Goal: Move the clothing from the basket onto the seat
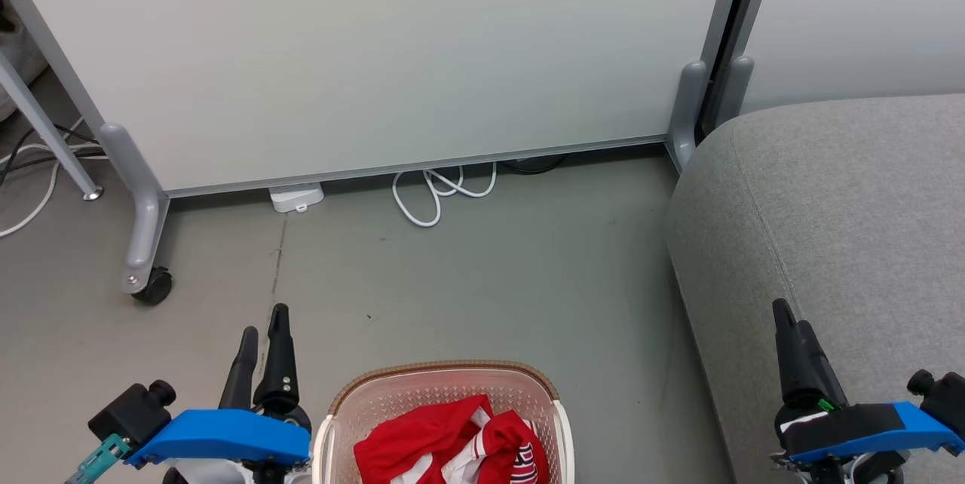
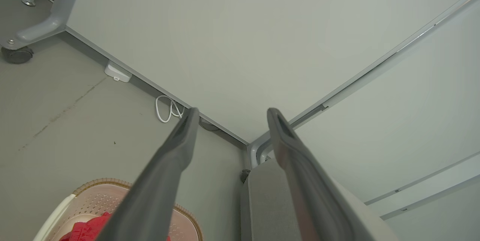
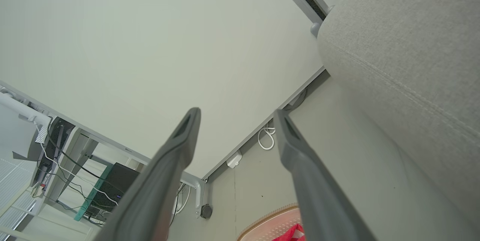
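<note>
The clothing, red with white trim, lay heaped in the basket on the floor, with the grey seat near on the right. The left pincer and right pincer hovered either side of the basket, both spread wide and gripping nothing. The first pick-up looked best made from above: pinch a thick fold atop the heap, clear of the basket wall, then lift high so trailing cloth clears the rim.

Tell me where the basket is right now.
The basket sits on the floor at the bottom centre of the head view, between the left gripper and the grey seat, with the red clothing inside it.
</note>
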